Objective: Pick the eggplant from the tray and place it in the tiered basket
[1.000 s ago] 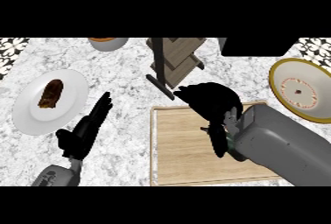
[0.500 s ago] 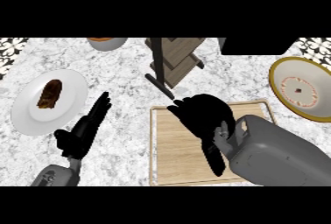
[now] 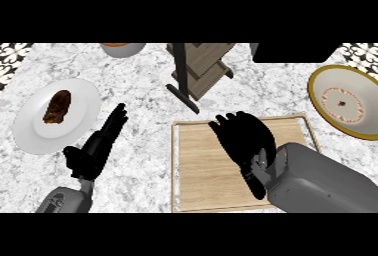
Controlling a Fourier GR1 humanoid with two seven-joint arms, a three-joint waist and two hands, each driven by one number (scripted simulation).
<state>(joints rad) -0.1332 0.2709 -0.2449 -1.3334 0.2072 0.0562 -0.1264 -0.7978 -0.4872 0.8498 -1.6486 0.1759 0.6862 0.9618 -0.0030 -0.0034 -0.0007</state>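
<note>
I cannot make out the eggplant; only my right hand [image 3: 240, 135] shows, black, over the pale wooden tray [image 3: 203, 185], and whether it holds anything I cannot tell. The brown wooden tiered basket [image 3: 201, 62] stands just beyond the tray. My left hand [image 3: 94, 147] rests left of the tray, fingers straight, beside the round white plate [image 3: 81, 100].

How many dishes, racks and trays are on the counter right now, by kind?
Plates: 2, the white plate with brown food and the yellow-rimmed plate
Bowl: 1
Tiered basket: 1
Wooden tray: 1
Total: 5
</note>
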